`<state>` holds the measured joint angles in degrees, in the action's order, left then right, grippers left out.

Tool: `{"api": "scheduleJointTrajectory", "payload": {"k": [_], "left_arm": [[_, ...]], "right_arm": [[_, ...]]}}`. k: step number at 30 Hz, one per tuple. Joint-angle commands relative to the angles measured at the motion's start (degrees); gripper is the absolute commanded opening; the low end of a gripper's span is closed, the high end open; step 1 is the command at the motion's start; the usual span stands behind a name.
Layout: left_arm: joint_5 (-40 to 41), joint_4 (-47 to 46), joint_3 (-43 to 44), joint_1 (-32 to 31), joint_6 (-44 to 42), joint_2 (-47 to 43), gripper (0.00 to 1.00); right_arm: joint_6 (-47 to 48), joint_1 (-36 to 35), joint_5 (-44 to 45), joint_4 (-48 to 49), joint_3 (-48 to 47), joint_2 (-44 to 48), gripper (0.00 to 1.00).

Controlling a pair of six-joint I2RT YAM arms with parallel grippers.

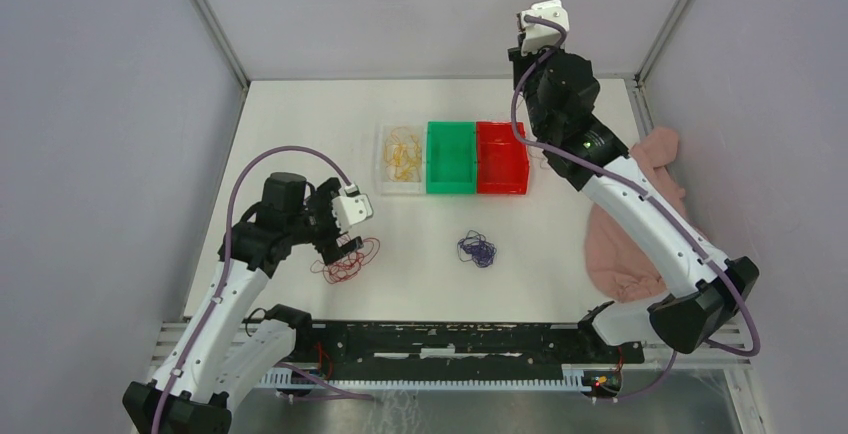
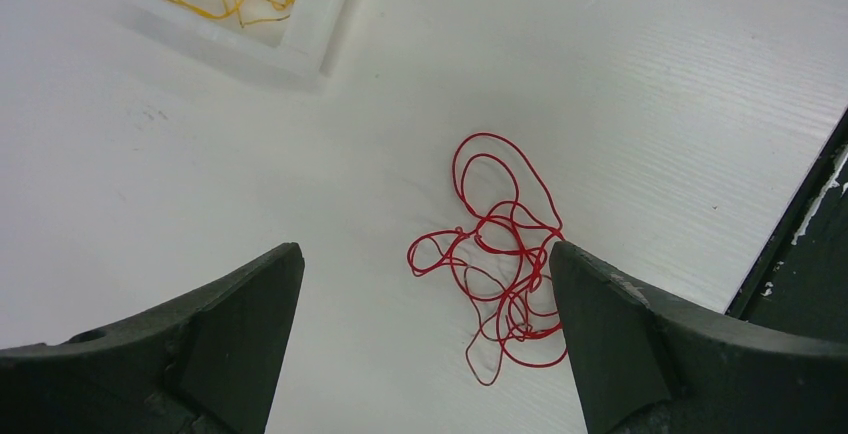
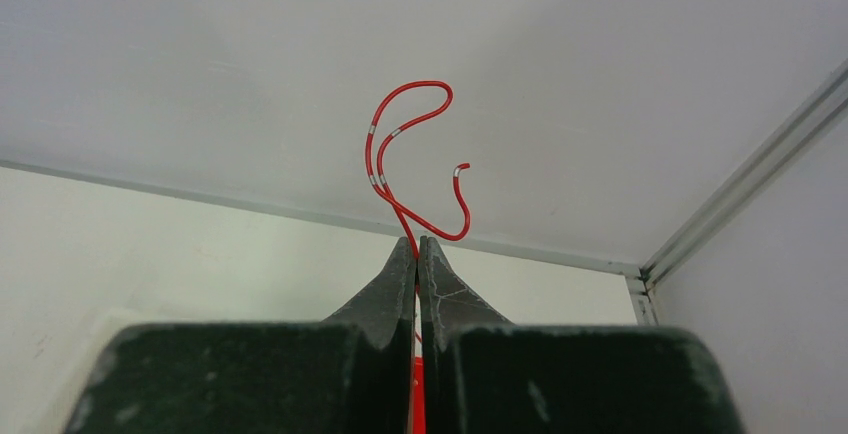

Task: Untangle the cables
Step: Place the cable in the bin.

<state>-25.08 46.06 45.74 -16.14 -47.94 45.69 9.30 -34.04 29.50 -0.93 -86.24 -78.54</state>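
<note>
The left gripper [image 2: 425,254] is hanging released over the table [image 1: 300,134], its fingers [image 2: 230,324] standing wide apart. The red cable [image 2: 500,254] is lying in a loose tangle on the table between them, crowding the finger at 3 o'clock in the left wrist view; whether it is touching that finger I cannot tell. From the top camera, that cable [image 1: 345,259] is sitting toward 8 o'clock on the table, right under the left gripper [image 1: 345,242].

The right arm [image 1: 630,194] is reaching up toward 1 o'clock, close to the back wall. The right gripper [image 3: 417,246] is clenching a red strand [image 3: 369,149], which is curling up out of the pressed-together tips toward 12 o'clock.

The yellow cable [image 1: 402,154] is lying inside the clear bin [image 1: 402,191]. The green bin [image 1: 451,159] is touching that bin at its 3 o'clock, and the red bin [image 1: 501,159] is sitting just beyond. The purple cable [image 1: 477,248] is lying on the table at 6 o'clock of the green bin, well apart from the red cable. A pink cloth [image 1: 610,254] is lying at 4 o'clock, partly under the right arm.
</note>
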Motion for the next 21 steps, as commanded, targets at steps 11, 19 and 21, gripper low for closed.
{"api": "scheduleJointTrajectory", "payload": {"k": [11,19,21], "left_arm": [[1.1,-3.6,0.5,0.2,2.2,-0.5,1.00],[1.5,-4.2,0.4,0.1,2.4,0.1,1.00],[1.6,-4.4,0.4,0.1,2.5,0.2,1.00]], "right_arm": [[-4.0,5.9,-2.5,1.7,1.8,0.5,0.00],[-5.3,6.7,-3.9,0.7,-1.4,1.2,0.00],[-5.9,6.8,-4.4,0.7,-2.2,1.3,0.00]]}}
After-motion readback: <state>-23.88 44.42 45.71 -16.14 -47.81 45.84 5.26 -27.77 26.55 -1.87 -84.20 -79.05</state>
